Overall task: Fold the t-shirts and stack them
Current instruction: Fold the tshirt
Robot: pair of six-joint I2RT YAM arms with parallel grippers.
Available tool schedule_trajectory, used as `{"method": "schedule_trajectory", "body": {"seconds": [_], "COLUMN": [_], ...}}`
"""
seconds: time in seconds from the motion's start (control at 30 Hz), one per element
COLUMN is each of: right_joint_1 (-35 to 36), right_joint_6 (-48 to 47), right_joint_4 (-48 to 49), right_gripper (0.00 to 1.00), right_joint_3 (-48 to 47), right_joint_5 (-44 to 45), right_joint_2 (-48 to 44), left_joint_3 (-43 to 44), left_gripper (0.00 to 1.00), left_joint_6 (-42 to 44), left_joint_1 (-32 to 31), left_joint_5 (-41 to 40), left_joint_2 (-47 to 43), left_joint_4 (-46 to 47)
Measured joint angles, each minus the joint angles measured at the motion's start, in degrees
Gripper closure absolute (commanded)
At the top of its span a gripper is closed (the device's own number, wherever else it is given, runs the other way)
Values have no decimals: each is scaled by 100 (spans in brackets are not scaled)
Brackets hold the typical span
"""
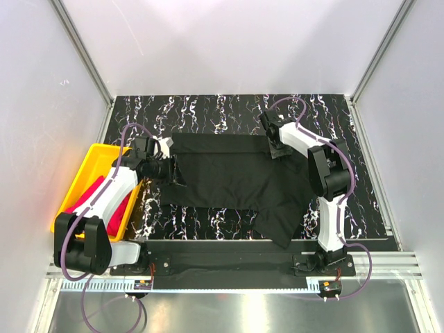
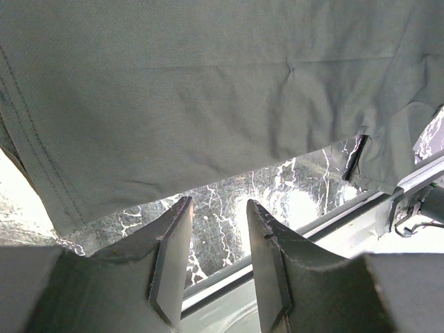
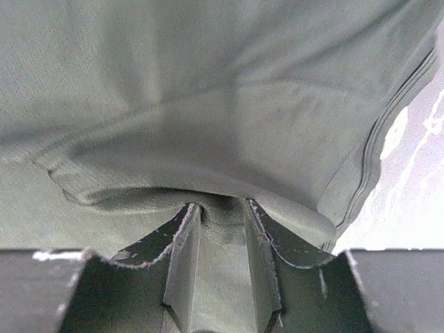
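The black t-shirt (image 1: 229,182) lies spread on the marbled table, one part reaching toward the near edge at the right. My left gripper (image 1: 175,170) is raised at the shirt's left edge. In the left wrist view it (image 2: 218,202) is open, with only table between its fingers and the shirt's hem (image 2: 208,90) just ahead. At the shirt's far right corner, my right gripper (image 1: 279,149) has a fold of black cloth (image 3: 208,90) bunched between its fingers (image 3: 222,205). The pink t-shirt (image 1: 97,198) lies in the tray at the left.
A yellow plastic tray (image 1: 97,154) stands tilted at the table's left edge beside the left arm. White walls with metal posts enclose the table on three sides. A metal rail (image 1: 229,267) runs along the near edge by the arm bases.
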State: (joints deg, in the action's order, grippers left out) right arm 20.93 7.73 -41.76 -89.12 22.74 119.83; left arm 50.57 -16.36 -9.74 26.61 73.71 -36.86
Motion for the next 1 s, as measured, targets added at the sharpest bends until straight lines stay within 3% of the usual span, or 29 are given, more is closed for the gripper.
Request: {"method": "schedule_trajectory", "body": {"seconds": [0.27, 0.4, 0.63, 1.0], "right_joint_1": [-177, -409, -686, -846], "right_joint_6": [-157, -323, -348, 1333], "right_joint_4": [48, 55, -9, 291], "right_gripper": [57, 48, 43, 40], "right_joint_3": [-837, -1425, -2116, -461], "right_joint_5": [85, 160, 57, -1707], "right_joint_2": [470, 767, 981, -289], "left_joint_3": [2, 13, 90, 90], "left_gripper": [59, 58, 58, 58], "left_joint_6": [7, 7, 13, 7], "left_joint_1": [0, 0, 0, 0], "left_joint_5": [0, 0, 2, 31], "left_joint_2": [17, 55, 55, 83], "left_joint_4": [-72, -105, -212, -258]}}
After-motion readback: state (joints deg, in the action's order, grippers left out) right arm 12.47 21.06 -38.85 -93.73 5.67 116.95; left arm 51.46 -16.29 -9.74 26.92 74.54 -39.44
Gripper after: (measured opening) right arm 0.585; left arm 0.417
